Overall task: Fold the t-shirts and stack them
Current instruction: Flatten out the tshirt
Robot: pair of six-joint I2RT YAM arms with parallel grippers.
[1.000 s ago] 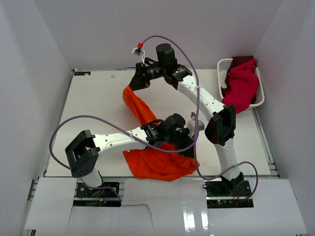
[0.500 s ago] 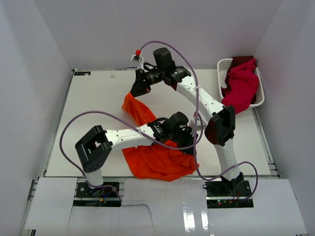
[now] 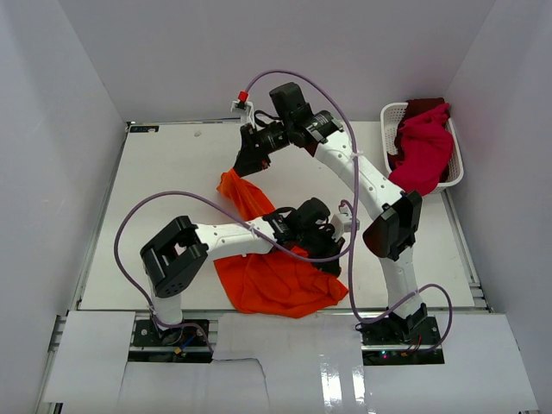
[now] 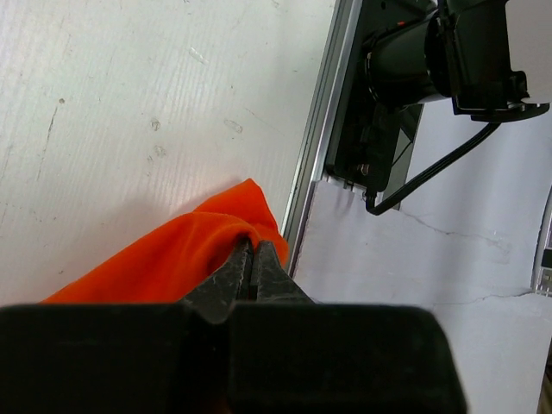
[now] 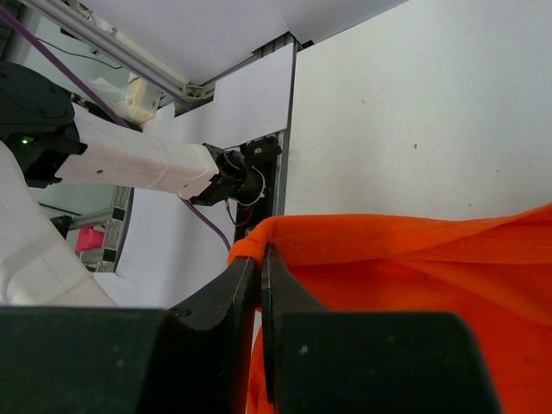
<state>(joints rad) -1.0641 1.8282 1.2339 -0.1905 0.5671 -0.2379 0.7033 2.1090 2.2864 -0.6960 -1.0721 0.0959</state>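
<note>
The large orange t-shirt (image 3: 272, 280) lies bunched at the table's near edge, and a strip of it rises towards the back. My right gripper (image 3: 245, 166) is shut on the top end of that strip, and in the right wrist view the orange t-shirt (image 5: 414, 285) folds over my right gripper (image 5: 259, 254). My left gripper (image 3: 332, 262) is shut on a near-right corner, and in the left wrist view the orange t-shirt (image 4: 164, 259) is pinched in my left gripper (image 4: 253, 248). A crimson t-shirt (image 3: 423, 151) and a dark red one (image 3: 424, 105) fill the basket.
The white lattice basket (image 3: 392, 116) stands at the back right corner. White walls close in the table on three sides. The right arm's base (image 4: 388, 95) is just beyond the table's near edge (image 4: 315, 147). Purple cables loop over both arms.
My right gripper has come a little nearer and rightward, lowering the orange strip. My left arm's elbow has swung right, with its gripper still on the shirt's corner.
</note>
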